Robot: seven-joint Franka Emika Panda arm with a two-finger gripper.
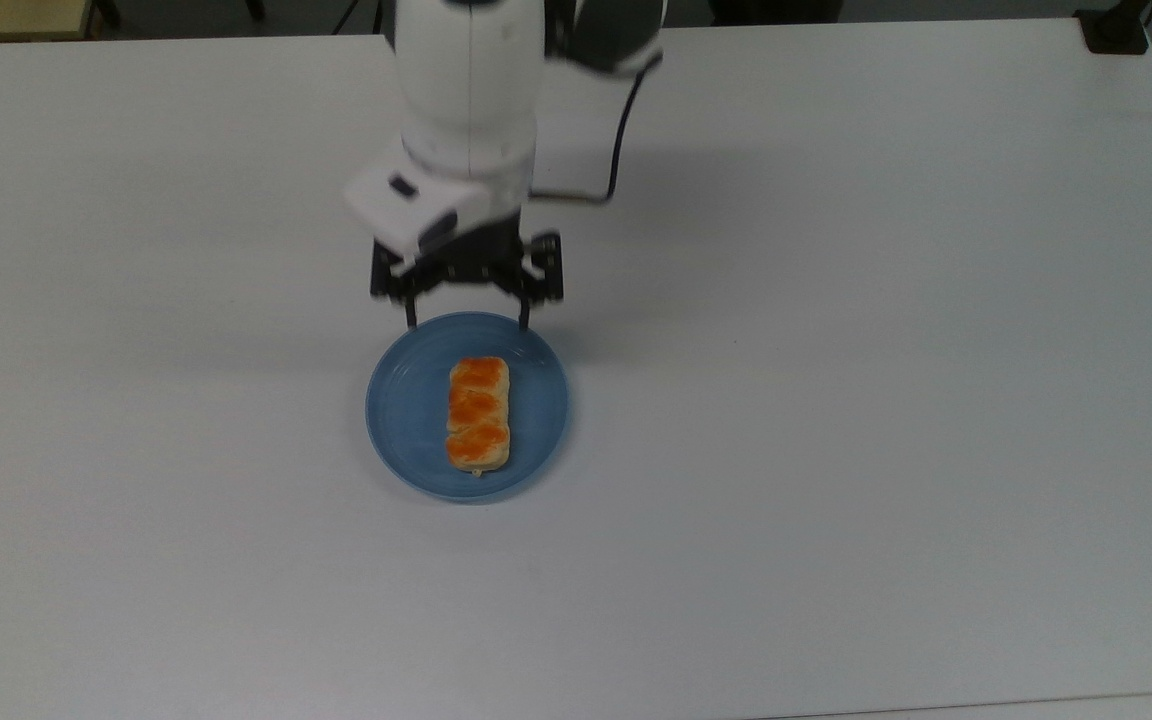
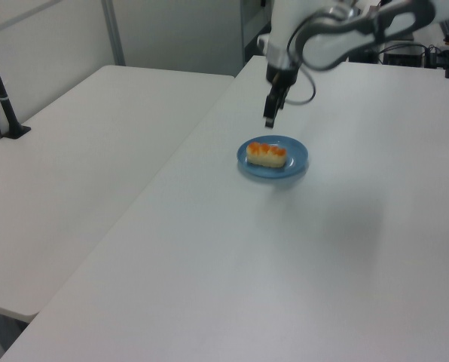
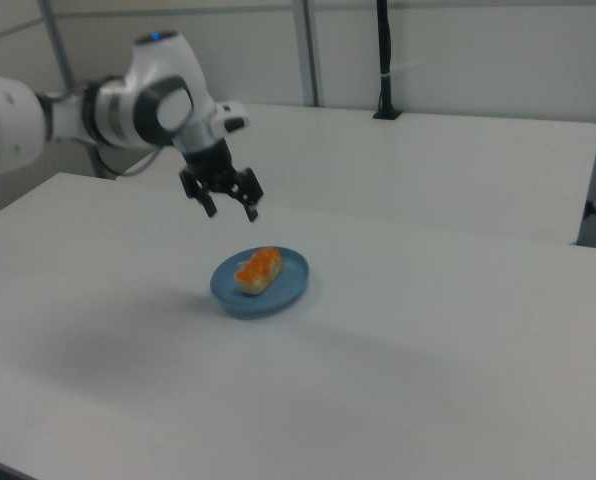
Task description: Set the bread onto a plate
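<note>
Suspended above the far edge of the plate [image 1: 406, 420], the end effector [image 1: 466, 322] points downward with its two fingers spread wide and nothing held between them. In the top view the fingertips [image 1: 409, 322] straddle the plate's far rim; the left view shows the end effector [image 2: 270, 121] well clear of the surface [image 1: 886, 400], and the right view shows the end effector [image 3: 231, 212] raised over the far left of the plate [image 3: 293, 282].

The bread [image 1: 478, 414] lies flat at the centre of the light-blue plate, its long axis running near to far in the top view, with three glossy orange-brown bumps facing up. It is apart from the end effector. In the left view the bread [image 2: 266, 154] lies across the plate [image 2: 296, 162]; in the right view the bread [image 3: 258, 270] rests slightly left of the plate's middle.

A white arm [image 1: 466, 90] carries the end effector, with a dark cable [image 1: 618, 150] looping on the top view's right. A second white table [image 2: 81, 166] stands at the left view's left.
</note>
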